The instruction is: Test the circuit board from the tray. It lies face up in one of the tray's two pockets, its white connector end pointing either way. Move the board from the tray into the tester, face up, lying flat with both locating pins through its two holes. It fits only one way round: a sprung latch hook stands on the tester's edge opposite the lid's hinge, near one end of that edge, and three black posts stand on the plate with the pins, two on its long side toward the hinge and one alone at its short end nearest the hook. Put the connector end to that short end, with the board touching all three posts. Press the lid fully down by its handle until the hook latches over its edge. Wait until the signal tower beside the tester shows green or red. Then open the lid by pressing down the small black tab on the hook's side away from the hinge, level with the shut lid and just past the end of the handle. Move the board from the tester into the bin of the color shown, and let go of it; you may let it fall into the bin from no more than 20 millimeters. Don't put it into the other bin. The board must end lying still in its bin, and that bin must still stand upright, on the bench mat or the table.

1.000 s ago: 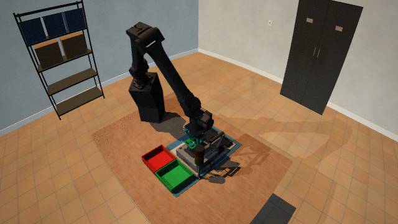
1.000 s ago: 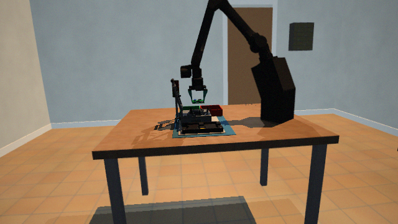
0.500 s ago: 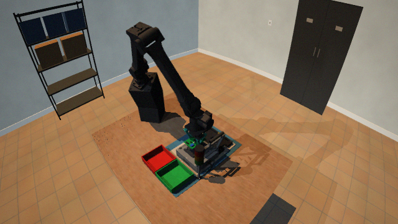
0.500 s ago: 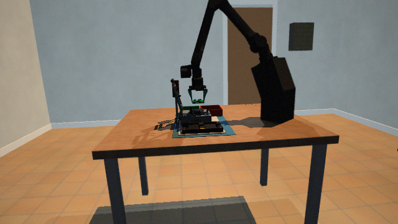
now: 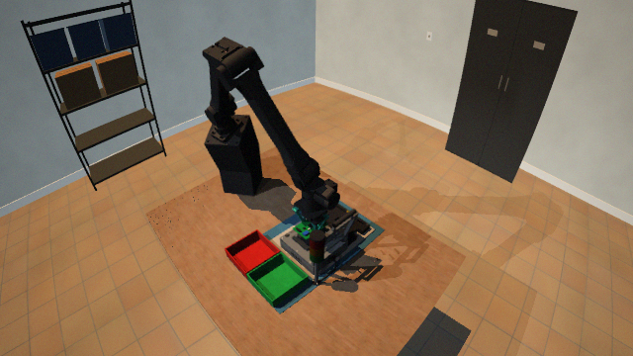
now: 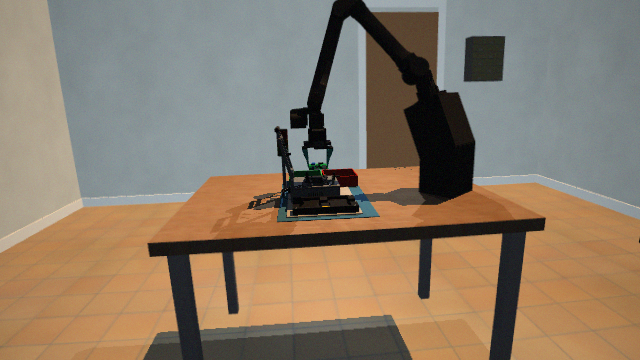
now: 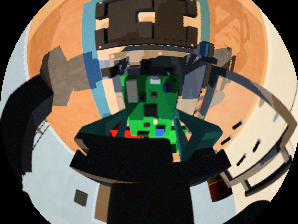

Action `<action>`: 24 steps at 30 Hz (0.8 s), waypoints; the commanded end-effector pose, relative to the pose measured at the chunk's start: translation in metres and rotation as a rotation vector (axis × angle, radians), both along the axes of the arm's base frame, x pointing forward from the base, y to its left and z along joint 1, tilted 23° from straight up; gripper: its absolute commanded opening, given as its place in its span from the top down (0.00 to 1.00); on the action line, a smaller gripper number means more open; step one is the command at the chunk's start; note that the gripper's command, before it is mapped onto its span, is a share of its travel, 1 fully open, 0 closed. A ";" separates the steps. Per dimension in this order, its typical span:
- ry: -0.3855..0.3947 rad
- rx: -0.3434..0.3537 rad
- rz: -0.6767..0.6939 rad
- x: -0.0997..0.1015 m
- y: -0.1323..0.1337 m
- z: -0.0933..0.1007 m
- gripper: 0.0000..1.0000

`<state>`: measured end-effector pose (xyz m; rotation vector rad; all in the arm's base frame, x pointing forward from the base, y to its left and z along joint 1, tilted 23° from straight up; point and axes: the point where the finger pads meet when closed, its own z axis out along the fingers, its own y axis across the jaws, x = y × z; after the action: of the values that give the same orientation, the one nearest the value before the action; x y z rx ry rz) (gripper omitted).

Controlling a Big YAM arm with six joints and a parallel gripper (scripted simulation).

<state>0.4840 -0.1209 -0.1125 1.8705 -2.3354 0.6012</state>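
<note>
The green circuit board (image 7: 152,106) sits between the teal fingers of my gripper (image 6: 316,161), which is shut on it across its width. The board (image 6: 315,164) hangs a little above the grey tester (image 6: 315,190), whose lid (image 6: 285,157) stands open on the left in the exterior view. In the top view the board (image 5: 304,229) is over the tester (image 5: 302,247), just behind the dark signal tower (image 5: 316,245). The black tray (image 7: 147,22) lies beyond the tester, and both its pockets look dark and empty.
The red bin (image 5: 251,250) and the green bin (image 5: 278,279) stand side by side on the blue bench mat beside the tester. The arm's black base (image 5: 233,158) stands at the back of the table. The signal tower shows no bright light.
</note>
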 end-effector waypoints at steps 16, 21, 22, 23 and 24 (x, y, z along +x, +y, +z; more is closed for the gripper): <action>-0.022 -0.002 -0.003 0.016 -0.019 -0.022 0.28; -0.021 -0.001 -0.004 0.016 -0.020 -0.025 0.28; -0.020 -0.001 -0.004 0.015 -0.020 -0.026 0.28; -0.016 -0.001 -0.004 0.013 -0.020 -0.028 0.28; -0.005 0.001 -0.004 0.009 -0.019 -0.030 0.28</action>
<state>0.4910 -0.1327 -0.1390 1.8696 -2.3378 0.6057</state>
